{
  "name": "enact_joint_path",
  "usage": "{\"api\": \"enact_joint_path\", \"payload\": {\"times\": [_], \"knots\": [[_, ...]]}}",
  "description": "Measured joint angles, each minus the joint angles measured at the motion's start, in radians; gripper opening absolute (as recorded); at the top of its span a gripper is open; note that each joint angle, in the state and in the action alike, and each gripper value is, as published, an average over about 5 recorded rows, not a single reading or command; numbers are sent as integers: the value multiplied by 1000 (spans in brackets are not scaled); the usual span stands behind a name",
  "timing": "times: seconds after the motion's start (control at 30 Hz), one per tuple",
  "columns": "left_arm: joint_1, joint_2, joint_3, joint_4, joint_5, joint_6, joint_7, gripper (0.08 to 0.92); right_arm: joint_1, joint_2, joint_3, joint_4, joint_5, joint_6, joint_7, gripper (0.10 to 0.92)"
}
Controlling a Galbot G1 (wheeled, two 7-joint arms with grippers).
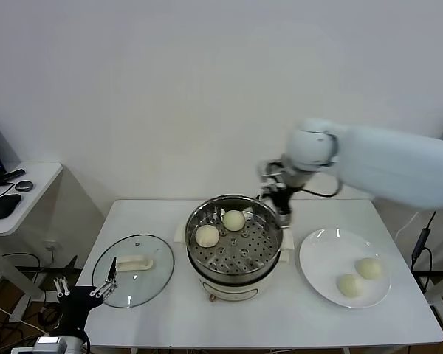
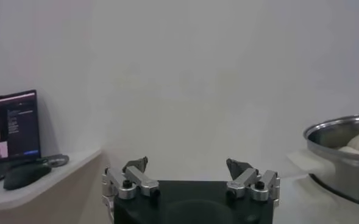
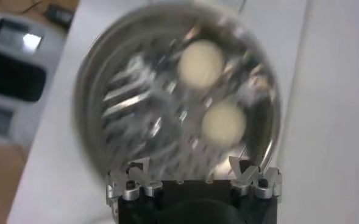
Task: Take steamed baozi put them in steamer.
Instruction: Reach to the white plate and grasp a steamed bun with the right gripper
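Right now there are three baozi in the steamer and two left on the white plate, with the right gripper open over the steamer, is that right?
Not quite: the steamer holds two baozi, one and another, not three, as the head view shows. The rest stands: two baozi lie on the white plate, and the right gripper is open over the steamer.

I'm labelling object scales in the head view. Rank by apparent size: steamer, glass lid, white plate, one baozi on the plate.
1. steamer
2. white plate and glass lid: look about alike, so I won't rank them
3. baozi on the plate, plainly smallest
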Motion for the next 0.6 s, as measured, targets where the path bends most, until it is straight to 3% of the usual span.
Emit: {"api": "enact_joint_path", "payload": {"times": [0.33,0.6], "knots": [[-6,1,-1,15,3,6,1,823,-98,-282,51,50,-224,153,-71,823],[-10,4,-7,34,4,7,1,823,-351,-414,229,41,-346,212,-56,823]]}}
